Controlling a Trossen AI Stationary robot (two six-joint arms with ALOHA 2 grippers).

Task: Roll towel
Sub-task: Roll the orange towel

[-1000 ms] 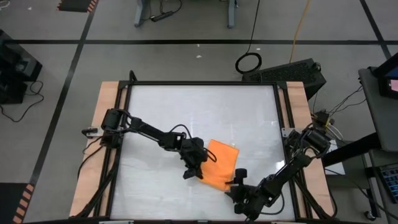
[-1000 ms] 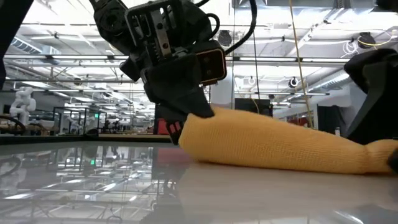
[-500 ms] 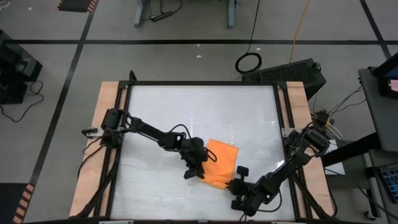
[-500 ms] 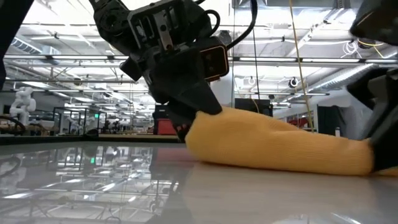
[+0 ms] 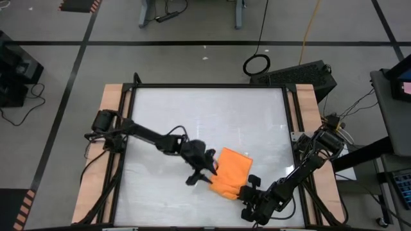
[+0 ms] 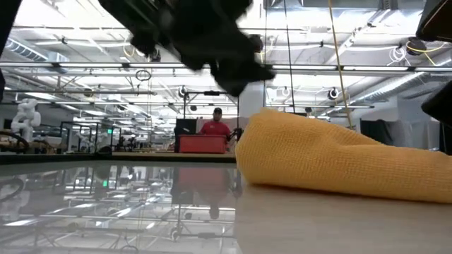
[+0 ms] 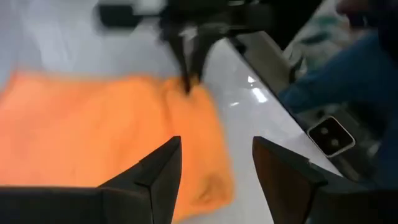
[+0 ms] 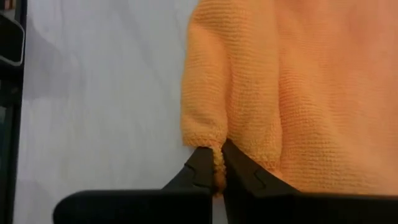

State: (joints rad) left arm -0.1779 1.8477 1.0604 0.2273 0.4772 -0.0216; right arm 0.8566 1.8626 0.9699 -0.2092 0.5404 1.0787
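Overhead, the towel (image 5: 231,172) lies near the front of the white table (image 5: 205,115), right of centre, a small orange oblong lumped at its near end. The left gripper (image 5: 204,168) sits just beside its left edge; the right gripper (image 5: 249,187) meets its near right corner. To roll it well, the right arm should probably keep that corner pinned low while the left takes a new hold on the loose edge and turns it over evenly, so the roll does not skew.

At table height, the towel (image 6: 339,159) shows as a soft hump with a fine knitted weave, thick at one end and tapering flat toward the other, resting on a glossy top that mirrors the hall lights. A dark blurred arm hangs above its thick end, clear of the cloth.

From the left wrist, the left gripper (image 7: 214,171) has its two dark fingers (image 7: 158,171) apart with nothing between them, the towel (image 7: 93,137) spread beyond, a shallow crease running across it. The right gripper shows farther off at the towel's far corner.

From the right wrist, the right gripper (image 8: 212,167) has its tips together, clamped on a small tab of the towel (image 8: 298,93) at its hemmed corner; the weave is fuzzy, and two rounded folds run up from the pinch.
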